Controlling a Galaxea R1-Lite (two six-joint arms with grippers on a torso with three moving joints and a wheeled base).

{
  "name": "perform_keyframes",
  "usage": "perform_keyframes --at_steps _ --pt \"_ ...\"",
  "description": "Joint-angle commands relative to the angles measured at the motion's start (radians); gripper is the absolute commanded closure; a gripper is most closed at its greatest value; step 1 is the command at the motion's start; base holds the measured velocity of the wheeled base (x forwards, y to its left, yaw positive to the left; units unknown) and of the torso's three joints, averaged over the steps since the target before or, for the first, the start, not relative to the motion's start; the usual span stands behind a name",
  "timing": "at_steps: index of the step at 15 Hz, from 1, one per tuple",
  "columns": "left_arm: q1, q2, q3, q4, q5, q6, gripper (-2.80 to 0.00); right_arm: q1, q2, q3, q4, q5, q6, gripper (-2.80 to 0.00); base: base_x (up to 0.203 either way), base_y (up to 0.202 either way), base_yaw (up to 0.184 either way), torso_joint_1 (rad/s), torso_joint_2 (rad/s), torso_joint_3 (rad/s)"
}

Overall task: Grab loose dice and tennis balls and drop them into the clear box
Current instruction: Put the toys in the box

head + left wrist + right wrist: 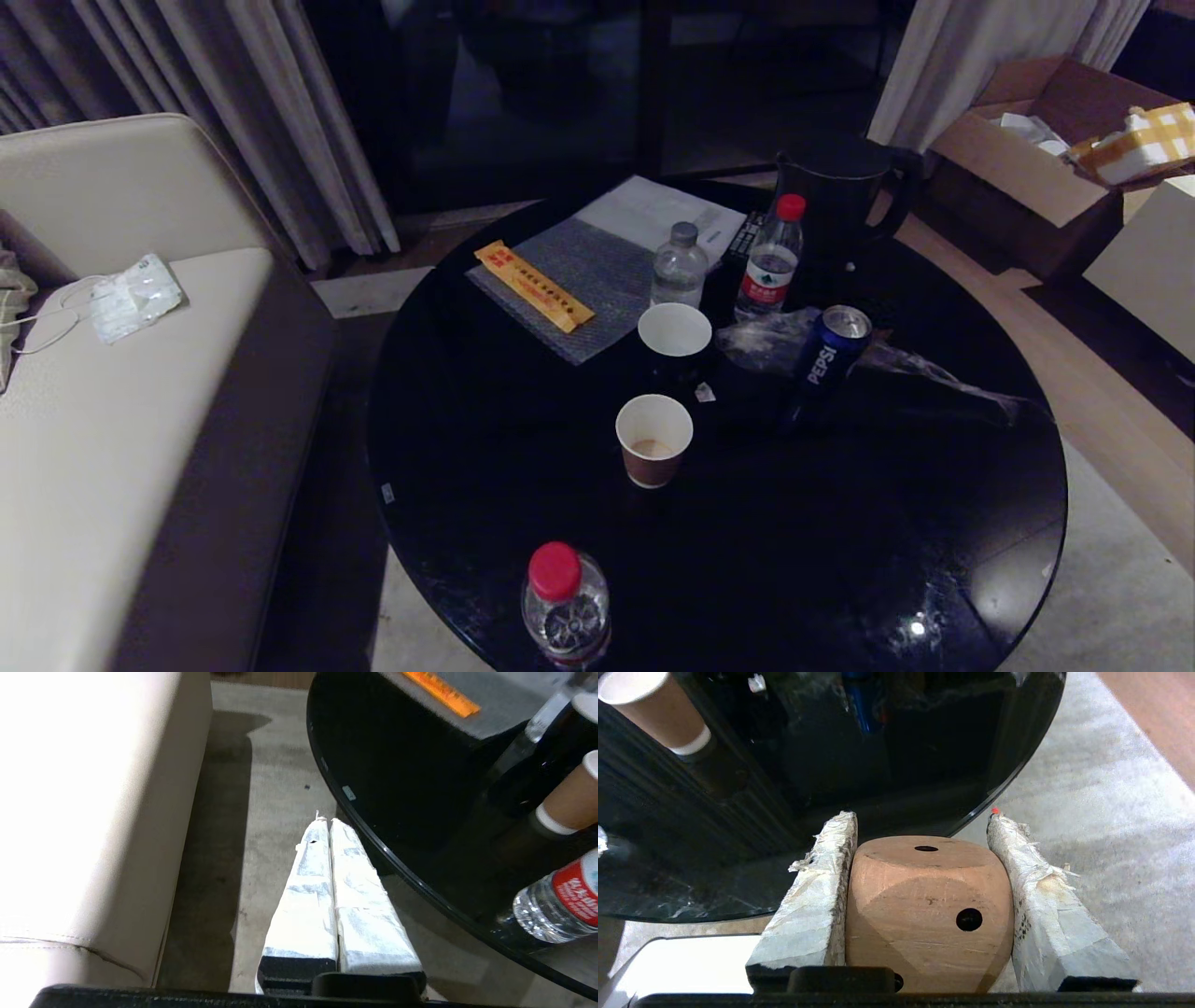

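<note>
Here, listed by size: sofa (88, 812), cream upholstery, close on one side of the left gripper (325, 820), a strip of pale carpet (275, 793) beneath and ahead of that gripper; round black table (523, 439), glossy top, its rim curving just past the tips of both grippers; cardboard boxes (1018, 168) on the floor beyond the table, well away from either arm; black kettle (840, 201) at the table's far side; Pepsi can (831, 350), three water bottles, the nearest red-capped (565, 607), and two paper cups, the brown one (653, 439) mid-table; right gripper (922, 816), taped jaws pressed to opposite faces of the dice (930, 910), a tan wooden cube with dark pips held over the table's edge; left gripper, taped fingers pressed together, holding nothing, hanging over the carpet between sofa and table
</note>
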Motion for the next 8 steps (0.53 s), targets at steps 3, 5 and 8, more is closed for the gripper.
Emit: perform_keyframes --at_steps 3,5,8 --pt "0.000 0.002 0.002 0.000 0.001 -0.001 0.00 0.000 0.002 0.000 0.001 0.000 0.000 0.00 0.000 0.000 0.000 -0.002 0.00 0.191" --pt "0.000 0.000 0.002 0.000 0.001 -0.001 0.00 0.000 0.002 0.000 0.002 0.000 0.000 0.00 0.000 0.000 0.000 0.000 0.00 0.200" --pt "0.000 0.000 0.002 0.000 0.001 -0.003 0.00 0.000 0.001 0.000 0.001 0.000 0.000 0.00 0.000 0.000 0.000 0.002 0.01 0.201"
